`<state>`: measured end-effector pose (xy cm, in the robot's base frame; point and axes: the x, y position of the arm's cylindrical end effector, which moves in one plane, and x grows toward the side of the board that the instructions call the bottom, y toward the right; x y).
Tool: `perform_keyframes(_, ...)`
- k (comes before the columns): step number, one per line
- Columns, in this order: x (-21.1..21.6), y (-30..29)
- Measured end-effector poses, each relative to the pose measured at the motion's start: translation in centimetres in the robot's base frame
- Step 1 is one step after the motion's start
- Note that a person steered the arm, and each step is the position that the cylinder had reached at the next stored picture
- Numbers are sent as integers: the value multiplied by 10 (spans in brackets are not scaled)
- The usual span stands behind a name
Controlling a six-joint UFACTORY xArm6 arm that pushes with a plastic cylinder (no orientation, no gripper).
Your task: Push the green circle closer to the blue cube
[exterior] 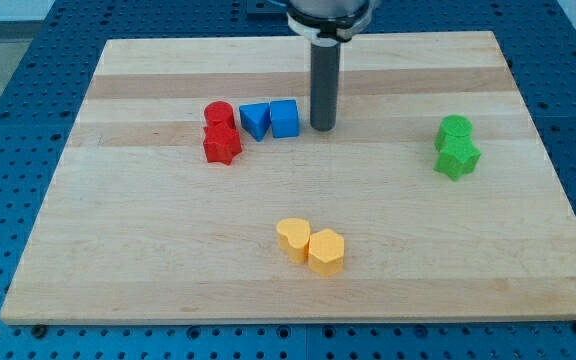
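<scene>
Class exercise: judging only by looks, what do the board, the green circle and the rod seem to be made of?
Board: pale wood, matte; grain lines and plank bands show.
Green circle: probably painted wood or plastic; even colour, soft sheen, so uncertain.
Rod: dark, smooth, likely metal or plastic; my tip rests just right of the blue cube.

Arm cropped at view's top
</scene>
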<state>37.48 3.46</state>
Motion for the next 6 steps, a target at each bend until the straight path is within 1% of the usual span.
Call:
perform_keyframes(1, 0, 30)
perform_keyframes(2, -9, 72)
perform_keyframes(3, -27, 115)
perform_keyframes(4, -25, 151)
perform_keyframes(5, -4, 168)
perform_keyframes(6, 20, 168)
